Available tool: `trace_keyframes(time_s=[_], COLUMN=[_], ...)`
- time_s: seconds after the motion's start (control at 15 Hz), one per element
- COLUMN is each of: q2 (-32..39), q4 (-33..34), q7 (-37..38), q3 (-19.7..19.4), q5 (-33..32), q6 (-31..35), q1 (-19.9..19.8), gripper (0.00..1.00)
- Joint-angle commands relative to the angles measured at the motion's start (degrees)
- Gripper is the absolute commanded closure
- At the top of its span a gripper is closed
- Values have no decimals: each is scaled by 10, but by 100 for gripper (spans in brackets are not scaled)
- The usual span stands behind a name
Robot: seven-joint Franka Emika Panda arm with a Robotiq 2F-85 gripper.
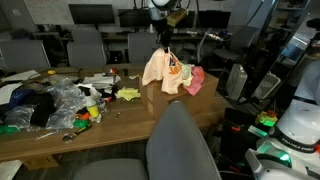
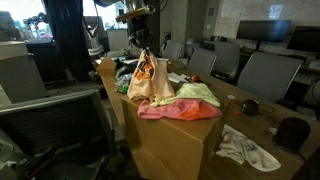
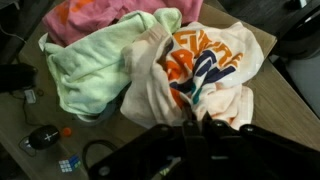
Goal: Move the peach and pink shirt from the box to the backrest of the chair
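Observation:
My gripper (image 1: 163, 42) is shut on the peach shirt (image 1: 160, 68), a pale shirt with an orange-red print. It hangs bunched below the fingers, its lower part still resting on the box (image 2: 175, 140). In the wrist view the peach shirt (image 3: 200, 70) fills the space just ahead of my gripper (image 3: 190, 125), a fold pinched between the jaws. The pink shirt (image 2: 175, 110) lies on the box, seen also in the wrist view as the pink shirt (image 3: 110, 12) at the top. The grey chair (image 1: 182, 140) stands in the foreground, its backrest bare.
A yellow-green cloth (image 3: 90, 60) lies on the box beside the shirts. Clear plastic bags and small toys (image 1: 60, 100) clutter the table. A white cloth (image 2: 245, 148) lies beyond the box. Smaller grey chairs (image 1: 85, 45) stand behind the table.

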Motion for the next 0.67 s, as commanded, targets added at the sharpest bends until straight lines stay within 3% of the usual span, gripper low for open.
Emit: trace_keyframes(time_s=[0.0,0.2,0.6], q2=[-60,-92,-135], q4=[-34,-46,-56], q7=[6,-38,-204], q3=[15,34,72], q5=[-42,-41,-15], q6=[-6,-27,-104], q1=[17,24,35], gripper=[97,97,97])
